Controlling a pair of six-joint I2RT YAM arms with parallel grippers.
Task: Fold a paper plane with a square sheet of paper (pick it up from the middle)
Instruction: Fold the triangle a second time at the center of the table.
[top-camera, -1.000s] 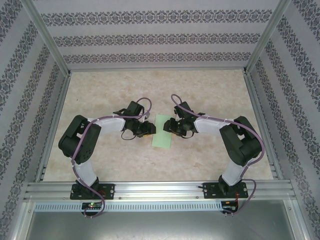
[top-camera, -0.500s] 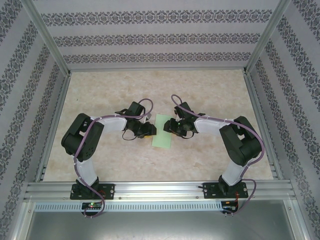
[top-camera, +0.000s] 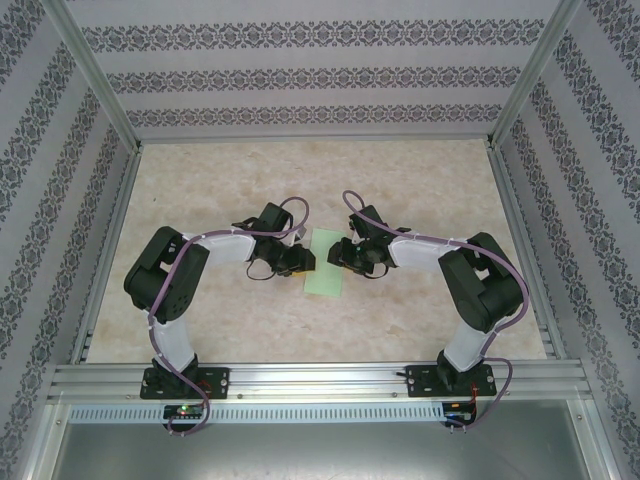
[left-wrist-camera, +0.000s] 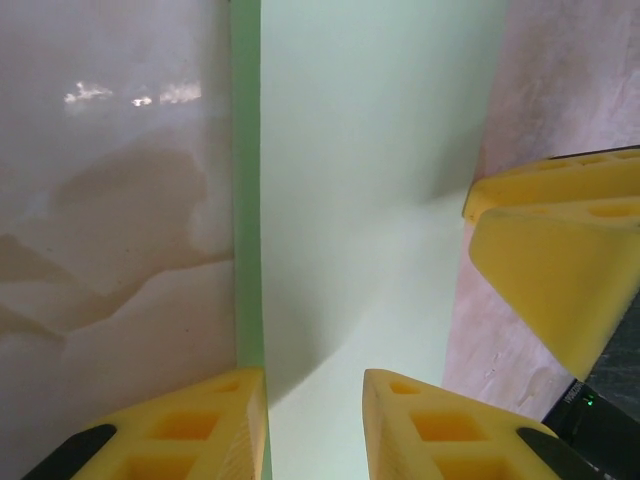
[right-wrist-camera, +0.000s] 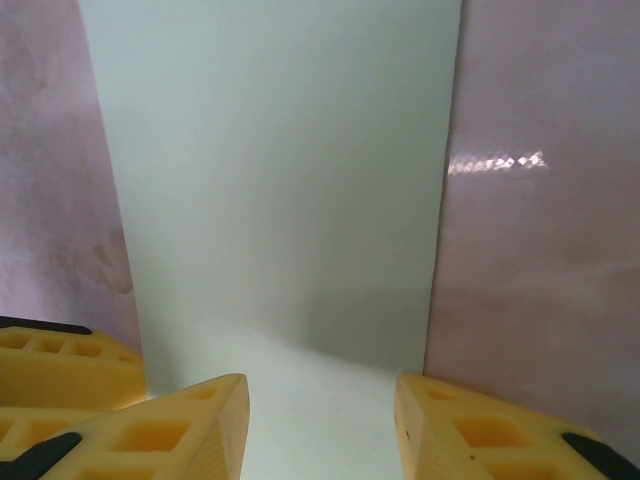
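Top view: square sheet of paper (top-camera: 326, 274), folded to a narrow strip, flat on the table (top-camera: 420, 180) at mid-frame, long axis running up-down. My left fingers (top-camera: 298, 260) are at its left edge and my right fingers (top-camera: 342, 254) at its right, both by its middle, equally near. Left wrist view: left fingers (left-wrist-camera: 190, 435) apart, sheet beneath the gap, running up the frame. Right wrist view: right fingers (right-wrist-camera: 175, 430) apart over the sheet, likewise running up the frame.

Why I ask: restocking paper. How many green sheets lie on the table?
1. The green sheet lies flat between the left gripper and the right gripper; another could hide beneath it.
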